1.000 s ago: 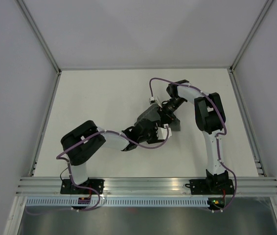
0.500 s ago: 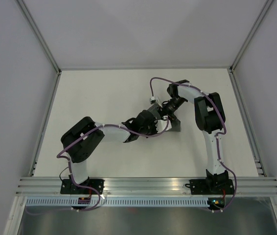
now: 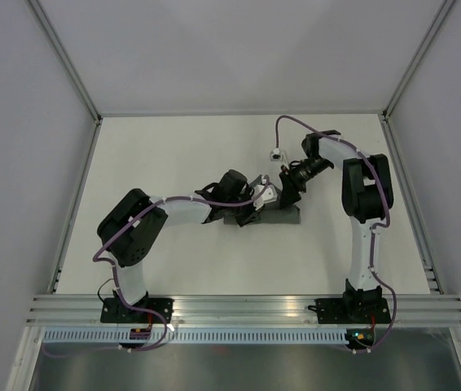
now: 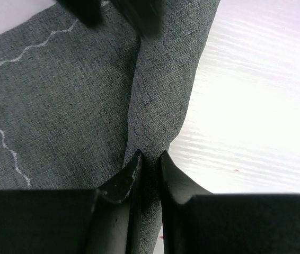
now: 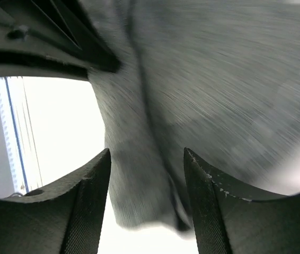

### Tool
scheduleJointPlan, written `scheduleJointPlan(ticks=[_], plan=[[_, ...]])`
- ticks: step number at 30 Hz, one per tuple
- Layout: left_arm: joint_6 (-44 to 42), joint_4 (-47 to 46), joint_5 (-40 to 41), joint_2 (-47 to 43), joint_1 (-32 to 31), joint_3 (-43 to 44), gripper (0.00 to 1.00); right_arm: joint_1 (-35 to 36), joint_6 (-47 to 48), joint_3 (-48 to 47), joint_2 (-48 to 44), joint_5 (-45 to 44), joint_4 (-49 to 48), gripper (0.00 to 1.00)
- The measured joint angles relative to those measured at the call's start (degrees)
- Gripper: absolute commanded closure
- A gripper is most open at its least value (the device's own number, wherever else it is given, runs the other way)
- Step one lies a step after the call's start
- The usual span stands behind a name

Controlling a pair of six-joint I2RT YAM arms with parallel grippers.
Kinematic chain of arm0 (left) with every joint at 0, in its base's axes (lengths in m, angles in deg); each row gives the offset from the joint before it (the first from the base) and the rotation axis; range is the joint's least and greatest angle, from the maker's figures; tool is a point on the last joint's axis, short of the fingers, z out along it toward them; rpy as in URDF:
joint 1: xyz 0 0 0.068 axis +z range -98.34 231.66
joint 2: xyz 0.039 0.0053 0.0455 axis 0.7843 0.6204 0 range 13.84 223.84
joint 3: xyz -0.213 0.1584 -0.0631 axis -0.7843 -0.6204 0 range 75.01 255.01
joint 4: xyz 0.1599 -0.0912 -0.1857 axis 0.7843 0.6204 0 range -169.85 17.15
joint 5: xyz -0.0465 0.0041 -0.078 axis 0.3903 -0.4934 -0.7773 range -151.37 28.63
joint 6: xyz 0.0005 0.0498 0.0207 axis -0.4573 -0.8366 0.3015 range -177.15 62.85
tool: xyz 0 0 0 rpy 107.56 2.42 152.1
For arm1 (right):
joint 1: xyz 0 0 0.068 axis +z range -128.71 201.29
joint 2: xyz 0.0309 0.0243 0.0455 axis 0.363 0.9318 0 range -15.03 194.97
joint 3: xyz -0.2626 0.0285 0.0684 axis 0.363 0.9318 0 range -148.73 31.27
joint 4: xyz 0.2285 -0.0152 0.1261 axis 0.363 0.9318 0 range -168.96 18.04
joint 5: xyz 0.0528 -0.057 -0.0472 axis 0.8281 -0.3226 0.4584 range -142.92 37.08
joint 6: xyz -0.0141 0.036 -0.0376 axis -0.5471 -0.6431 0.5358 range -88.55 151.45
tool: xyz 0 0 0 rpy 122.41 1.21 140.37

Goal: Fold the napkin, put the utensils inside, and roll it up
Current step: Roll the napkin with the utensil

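Dark grey fabric napkin (image 3: 279, 217) with pale wavy stitch line lies near middle of white table (image 3: 173, 155). Part of it gathered into long narrow raised fold, flat layer beside it. Left gripper (image 4: 149, 164) clenched on that fold, fingers nearly meeting with cloth pinched between. Right gripper (image 5: 147, 174) released, fingers spread wide over napkin; view blurred, contact with cloth cannot be told. From above, left gripper sits at napkin's left end, right gripper just beyond its far edge, toward right end.
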Motion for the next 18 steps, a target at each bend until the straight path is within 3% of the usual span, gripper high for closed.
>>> scheduleJointPlan(ticks=[9,15,18], plan=[[6.47,9.88,-11.58,4.26,3.15,7.13,0.98,-11.45,-8.87,14.01,-21.99,2.69,-18.75,0.35],[10.34,14.71,-18.71,8.5,5.27,12.09,0.98,-9.51,-11.26,37.53,-44.26,-0.44,-35.87,0.32],[11.72,18.1,-22.05,11.37,5.77,15.65,0.98,-6.14,-11.13,45.97,-50.99,-3.72,-41.77,0.31]])
